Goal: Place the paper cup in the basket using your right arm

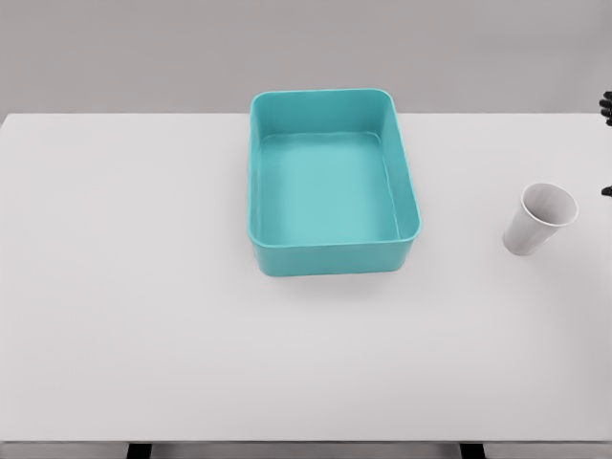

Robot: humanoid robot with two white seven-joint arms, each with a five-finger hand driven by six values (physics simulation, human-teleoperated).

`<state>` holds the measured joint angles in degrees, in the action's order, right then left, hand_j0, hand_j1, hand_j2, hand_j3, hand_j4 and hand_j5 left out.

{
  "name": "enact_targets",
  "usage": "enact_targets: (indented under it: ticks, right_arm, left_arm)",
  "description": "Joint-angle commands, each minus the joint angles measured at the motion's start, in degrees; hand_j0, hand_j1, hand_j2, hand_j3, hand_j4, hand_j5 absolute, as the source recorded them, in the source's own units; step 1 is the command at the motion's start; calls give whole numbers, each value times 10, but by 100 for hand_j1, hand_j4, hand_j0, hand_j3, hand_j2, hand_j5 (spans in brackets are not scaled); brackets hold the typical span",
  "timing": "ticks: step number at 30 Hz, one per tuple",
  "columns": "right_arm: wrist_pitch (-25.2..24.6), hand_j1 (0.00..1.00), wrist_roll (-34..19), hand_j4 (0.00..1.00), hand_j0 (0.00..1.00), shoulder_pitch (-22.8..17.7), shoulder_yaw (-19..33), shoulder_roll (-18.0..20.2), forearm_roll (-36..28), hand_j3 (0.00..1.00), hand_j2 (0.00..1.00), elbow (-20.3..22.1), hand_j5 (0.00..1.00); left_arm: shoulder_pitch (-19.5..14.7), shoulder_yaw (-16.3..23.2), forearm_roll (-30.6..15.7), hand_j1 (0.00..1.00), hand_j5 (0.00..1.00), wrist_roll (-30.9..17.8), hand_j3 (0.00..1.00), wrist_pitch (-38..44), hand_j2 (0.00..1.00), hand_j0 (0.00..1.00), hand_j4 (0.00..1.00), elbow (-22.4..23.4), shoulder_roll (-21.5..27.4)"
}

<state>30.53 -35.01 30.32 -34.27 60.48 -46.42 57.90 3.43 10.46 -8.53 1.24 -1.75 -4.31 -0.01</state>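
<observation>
Almost none of the robot's body shows. At the right edge of the head view two small black bits poke in: one robot hand [606, 107], dark and knobbly at its upper part, and a smaller dark tip lower down. They are too small to make out joints, screws or markings. No white arm casing shows.
</observation>
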Motion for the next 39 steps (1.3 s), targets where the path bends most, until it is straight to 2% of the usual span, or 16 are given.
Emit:
enact_targets:
  ticks: [1, 4, 6, 9, 11, 12, 18, 22, 24, 28, 31, 35, 39]
  right_arm:
    - [2, 100, 0, 100, 100, 0, -18, -5, -2, 100, 100, 0, 100]
    - [0, 100, 0, 100, 100, 9, -28, -34, 21, 100, 100, 11, 100]
    - [4, 100, 0, 100, 100, 11, -13, -29, 78, 100, 100, -8, 100]
    - [-3, 100, 0, 100, 100, 9, -12, -29, 87, 100, 100, -9, 100]
    - [27, 100, 0, 100, 100, 9, -6, -40, 66, 100, 100, -21, 100]
    - [44, 100, 0, 100, 100, 3, -6, -44, 19, 100, 100, -34, 100]
    - [45, 100, 0, 100, 100, -2, -2, -39, -20, 100, 100, -39, 100]
    - [45, 100, 0, 100, 100, -7, -2, -27, -19, 100, 100, -22, 100]
    - [45, 100, 0, 100, 100, -25, -2, -7, -19, 100, 100, 13, 100]
    - [45, 100, 0, 100, 100, -54, -3, 14, -17, 100, 100, 34, 100]
    - [45, 100, 0, 100, 100, -63, -7, 9, -14, 100, 100, 37, 100]
    - [45, 100, 0, 100, 100, -63, -19, -19, 3, 100, 100, 20, 100]
    - [45, 100, 0, 100, 100, -63, -26, -23, 4, 100, 100, 19, 100]
  left_arm:
    - [0, 0, 0, 100, 100, 0, 100, 0, 100, 100, 100, 0, 0]
    - [0, 0, 0, 100, 100, 0, 100, 0, 100, 100, 100, 0, 0]
    - [0, 0, 0, 100, 100, 0, 100, 0, 100, 100, 100, 0, 0]
    - [0, 0, 0, 100, 100, 0, 100, 0, 100, 100, 100, 0, 0]
    - [0, 0, 0, 100, 100, 0, 100, 0, 100, 100, 100, 0, 0]
    - [0, 0, 0, 100, 100, 0, 100, 0, 100, 100, 100, 0, 0]
    - [0, 0, 0, 100, 100, 0, 100, 0, 100, 100, 100, 0, 0]
    - [0, 0, 0, 100, 100, 0, 100, 0, 100, 100, 100, 0, 0]
    - [0, 0, 0, 100, 100, 0, 100, 0, 100, 100, 100, 0, 0]
    - [0, 0, 0, 100, 100, 0, 100, 0, 100, 100, 100, 0, 0]
    - [0, 0, 0, 100, 100, 0, 100, 0, 100, 100, 100, 0, 0]
    - [0, 0, 0, 100, 100, 0, 100, 0, 100, 100, 100, 0, 0]
    - [0, 0, 0, 100, 100, 0, 100, 0, 100, 100, 100, 0, 0]
